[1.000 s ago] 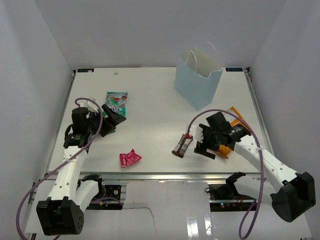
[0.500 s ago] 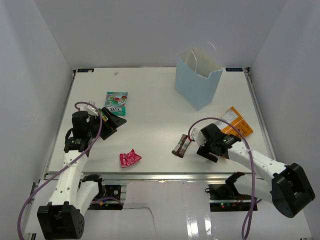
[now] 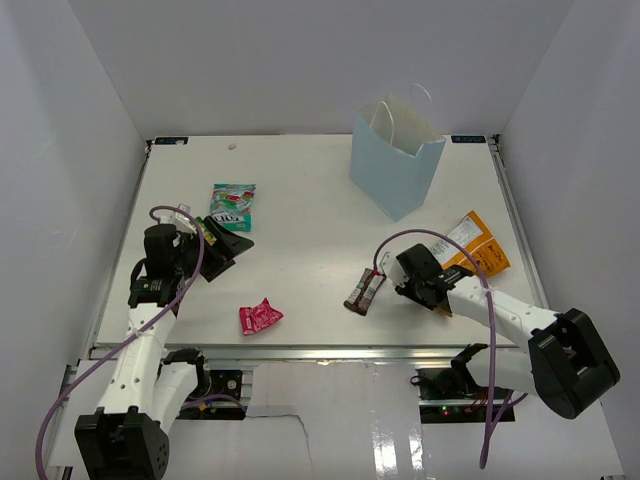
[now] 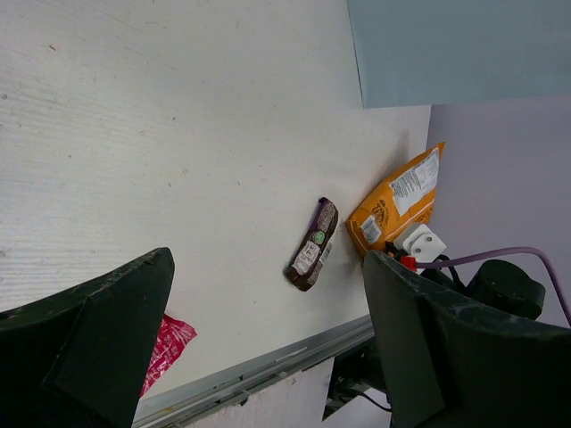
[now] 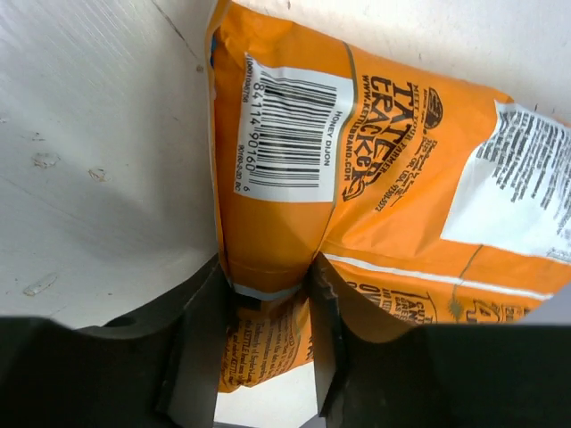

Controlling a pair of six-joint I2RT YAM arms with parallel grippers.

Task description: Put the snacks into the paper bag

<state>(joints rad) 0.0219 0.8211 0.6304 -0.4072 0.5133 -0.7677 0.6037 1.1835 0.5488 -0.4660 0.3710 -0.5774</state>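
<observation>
My right gripper [image 3: 432, 291] [image 5: 268, 299] is shut on the lower corner of the large orange chip bag [image 3: 476, 243] [image 5: 375, 152], its jaws pinching a fold of it near the right side of the table. A dark brown bar [image 3: 364, 291] [image 4: 312, 245] lies just left of that gripper. The small pink packet [image 3: 259, 317] [image 4: 166, 346] sits near the front edge. A teal-green-red pouch [image 3: 233, 202] lies at the left. My left gripper [image 3: 226, 240] [image 4: 268, 267] hangs open and empty beside that pouch. The light-blue paper bag [image 3: 395, 165] [image 4: 455, 49] stands upright at the back right.
The white table [image 3: 300, 170] is walled in by white panels on three sides. A metal rail [image 3: 330, 350] runs along its front edge. A purple cable [image 3: 400, 240] loops over the right arm.
My right gripper slid toward the orange chip bag's near corner and shut on it, and the bag has shifted a little. The left gripper barely moved and stays open.
</observation>
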